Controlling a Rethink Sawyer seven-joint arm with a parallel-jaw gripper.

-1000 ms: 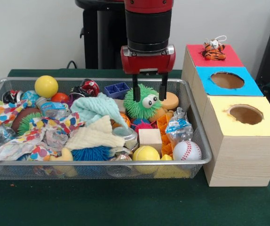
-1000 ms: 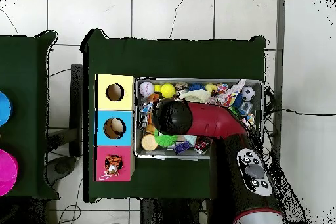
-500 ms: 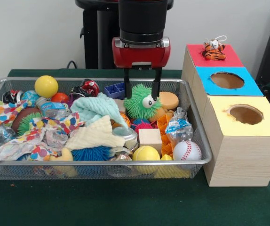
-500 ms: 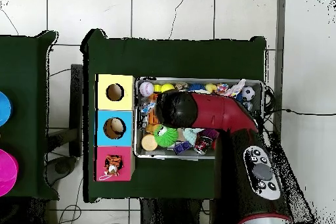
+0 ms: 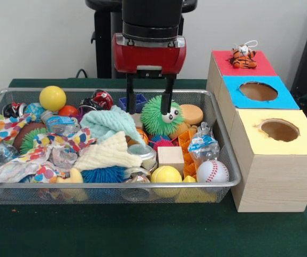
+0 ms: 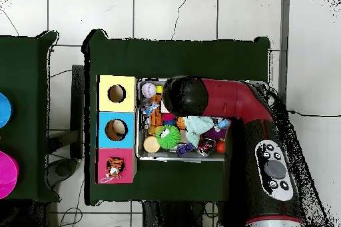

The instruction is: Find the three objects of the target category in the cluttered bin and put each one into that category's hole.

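My gripper [image 5: 148,103] hangs open over the front middle of the wire bin [image 5: 225,150], with nothing between its fingers. Its right finger [image 5: 166,99] stands in front of a green spiky toy with googly eyes [image 5: 154,118], which lies in the bin. A light-blue cloth [image 5: 106,123] lies below the left finger. Also in the bin are a baseball [image 5: 212,171], two yellow balls [image 5: 52,98] [image 5: 166,175] and a wooden cube [image 5: 170,157]. In the overhead view the arm [image 6: 200,98] hides the gripper; the green toy [image 6: 168,138] and baseball [image 6: 148,90] show.
Right of the bin stand three boxes: red top [image 5: 260,64] with a tiger toy [image 5: 243,57], blue top with a hole [image 5: 258,91], yellow top with a hole [image 5: 279,130]. The bin is packed with cloths, bottles and small toys. Green cloth covers the table [image 5: 143,230].
The gripper has moved left in the front view and lifted a little, away from straddling the green spiky toy. The toy stayed in the bin.
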